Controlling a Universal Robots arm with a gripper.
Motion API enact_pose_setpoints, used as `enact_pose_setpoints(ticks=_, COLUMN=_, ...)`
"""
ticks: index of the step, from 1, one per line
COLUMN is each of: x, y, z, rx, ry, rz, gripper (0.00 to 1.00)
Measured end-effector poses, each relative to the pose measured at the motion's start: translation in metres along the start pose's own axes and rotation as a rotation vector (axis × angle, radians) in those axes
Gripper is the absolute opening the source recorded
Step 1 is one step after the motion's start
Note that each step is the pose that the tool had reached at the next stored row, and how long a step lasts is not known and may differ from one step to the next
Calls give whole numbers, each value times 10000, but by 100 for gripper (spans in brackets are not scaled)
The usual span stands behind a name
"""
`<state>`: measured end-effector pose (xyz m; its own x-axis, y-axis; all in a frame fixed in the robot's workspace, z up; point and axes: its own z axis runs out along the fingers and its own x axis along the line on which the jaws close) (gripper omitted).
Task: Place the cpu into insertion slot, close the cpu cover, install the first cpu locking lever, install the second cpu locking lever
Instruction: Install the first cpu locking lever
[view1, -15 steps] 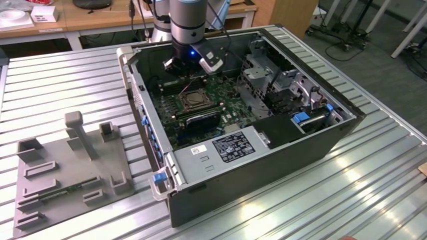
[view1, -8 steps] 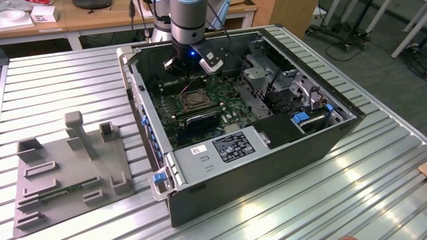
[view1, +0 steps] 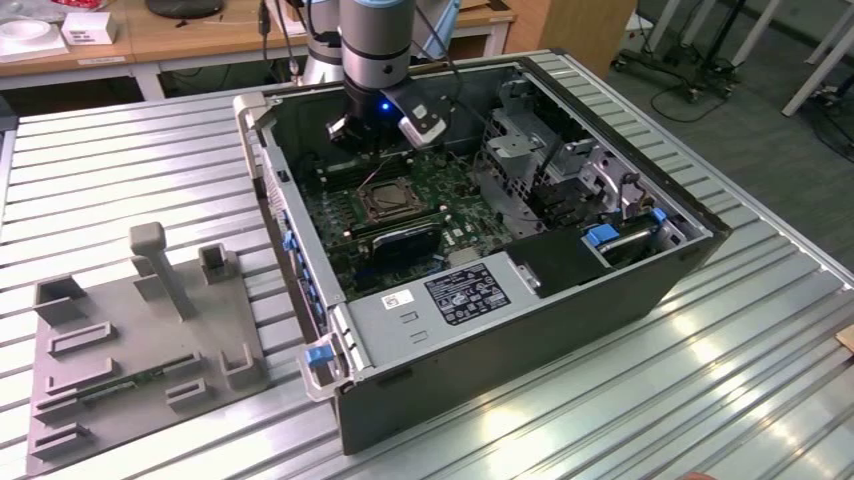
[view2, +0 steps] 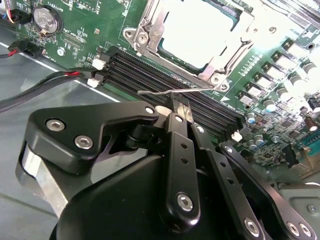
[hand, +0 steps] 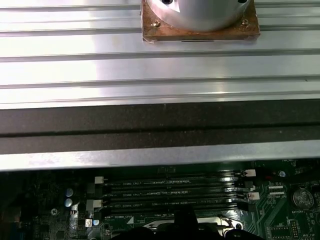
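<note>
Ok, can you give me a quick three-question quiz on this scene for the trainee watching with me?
1. True or false: the cpu cover lies down around the cpu.
2. In the second wrist view, the end effector is nearest to: A) the round coin battery, B) the thin metal locking lever, C) a red and black cable.
3. Fill in: the grey fixture plate lies to the exterior view's ____ of the computer case.

Key: 1 true; 2 B; 3 left.
</note>
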<state>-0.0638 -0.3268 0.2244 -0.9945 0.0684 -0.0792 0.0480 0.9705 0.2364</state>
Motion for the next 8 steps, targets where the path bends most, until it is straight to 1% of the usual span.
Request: enact_pose_setpoints(ticks=8, x=-14, y=2, z=2, rx=0, ry=0, rz=2, gripper=11)
